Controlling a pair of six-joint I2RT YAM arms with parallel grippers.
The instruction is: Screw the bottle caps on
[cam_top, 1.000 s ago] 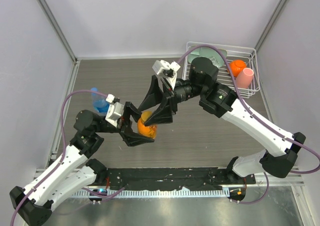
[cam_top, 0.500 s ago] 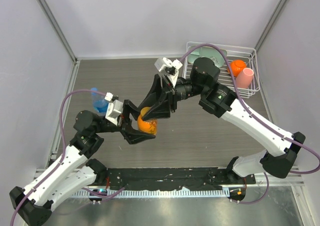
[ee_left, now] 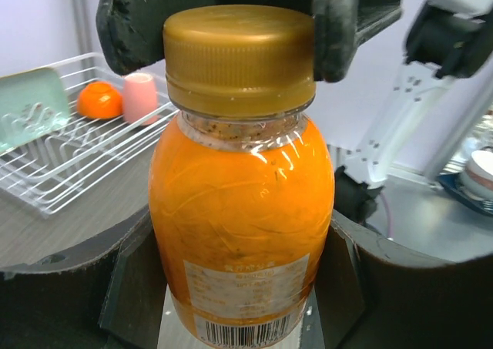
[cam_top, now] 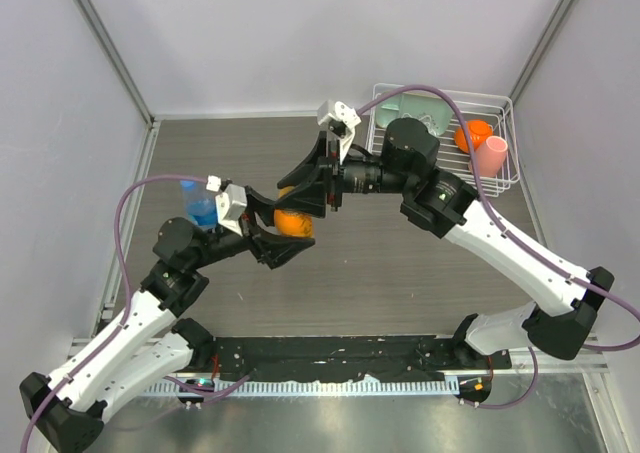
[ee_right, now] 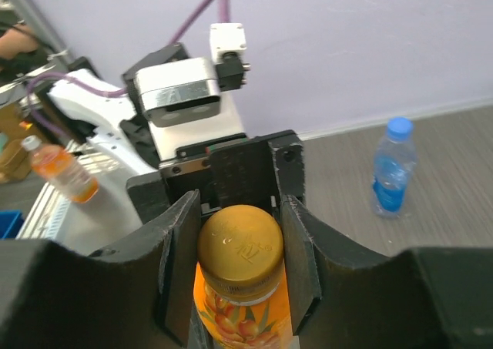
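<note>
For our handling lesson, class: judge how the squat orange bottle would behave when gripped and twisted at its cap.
Filled to the neck, the orange bottle is probably heavy for its size. Its glossy wall may slip or turn in the left gripper while the gold cap is twisted.

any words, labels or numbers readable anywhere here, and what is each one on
None can be read clearly.
Orange bottle label: printed lines above a barcode, too blurred to read.
Gold cap: an embossed mark on top, not legible.
Clear bottle blue label: too small to read.
</note>
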